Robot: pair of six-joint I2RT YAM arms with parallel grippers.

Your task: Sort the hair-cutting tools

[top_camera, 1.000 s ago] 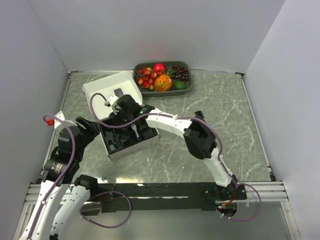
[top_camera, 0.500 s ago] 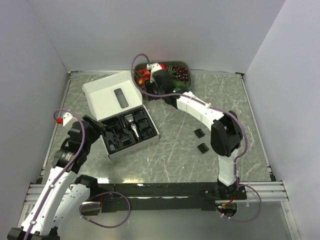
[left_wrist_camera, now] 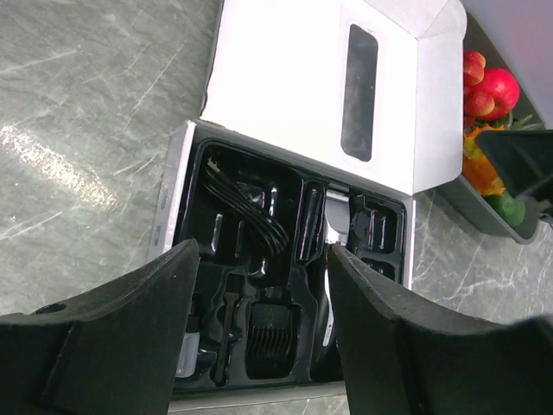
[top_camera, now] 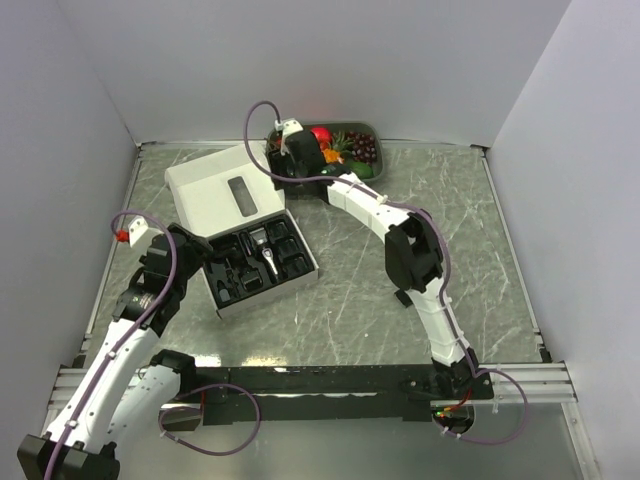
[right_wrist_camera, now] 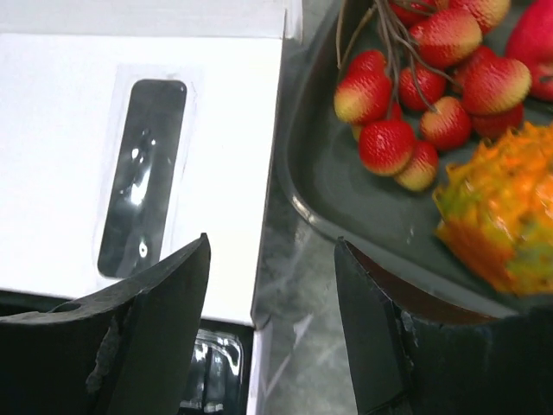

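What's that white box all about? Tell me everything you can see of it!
The white box looks like cardboard and lies open on the table, turned at a slant. Its lid is flipped back flat, with a long see-through window. The bottom holds a black plastic insert whose pockets hold black clipper parts, a black cord and a slim clipper. The fruit tray sits just beside the lid. Nothing grips it.

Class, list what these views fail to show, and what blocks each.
Top view: left end of the fruit tray, under the right end effector.
Left wrist: near corners of the black insert, blocked by the left end effector.
Right wrist: the spiky orange fruit, cut by the right edge.
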